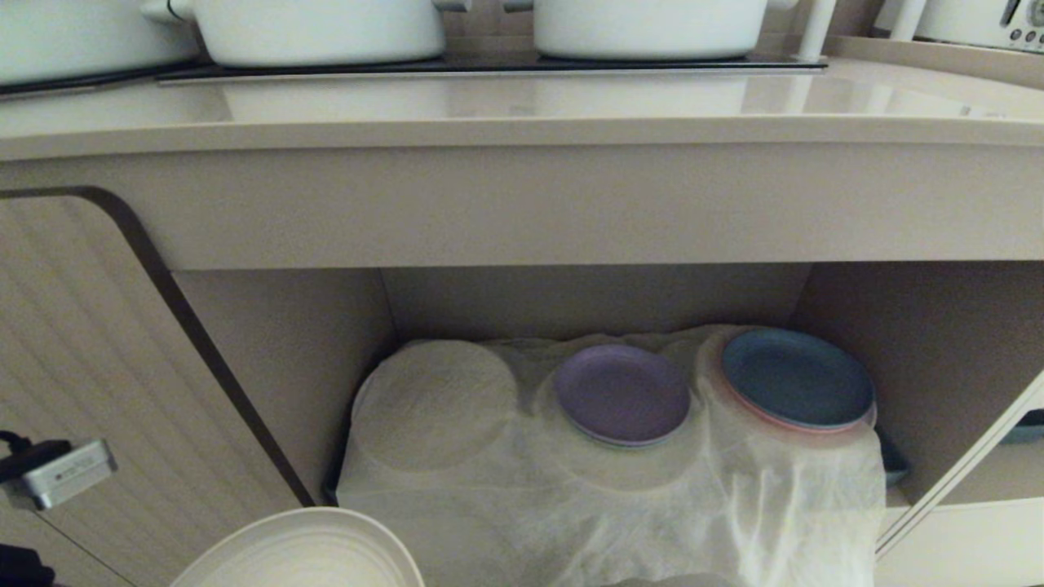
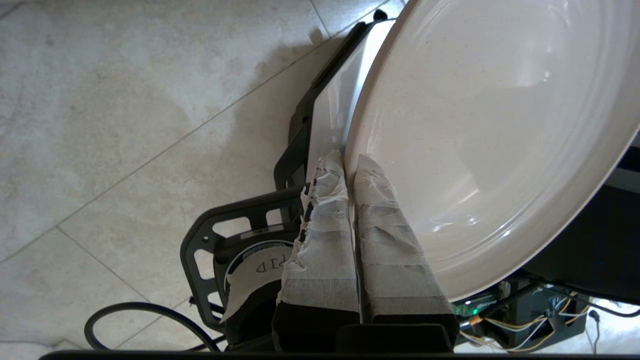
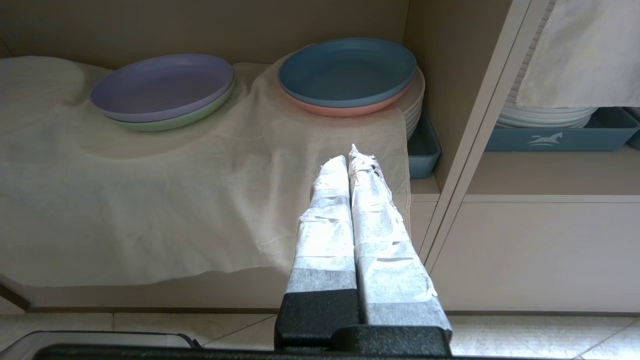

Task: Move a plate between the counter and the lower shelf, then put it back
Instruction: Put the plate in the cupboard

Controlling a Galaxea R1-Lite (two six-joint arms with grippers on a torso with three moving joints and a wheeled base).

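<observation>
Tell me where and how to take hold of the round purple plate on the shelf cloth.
Grip the round purple plate by its near raised rim, coming level from the open front of the lower shelf. It lies flat on a green plate, so only the thin edge offers a pinch.

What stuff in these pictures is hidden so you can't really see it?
- The plate: the head view's bottom edge cuts it off; the left wrist view's edges crop its far side.
- The left end effector: outside the head view; in the wrist view it grips the plate's rim.
- Round shapes under the white cloth on the lower shelf: the cloth covers them.
- The pots on the counter: the head view's top edge cuts them off.
</observation>
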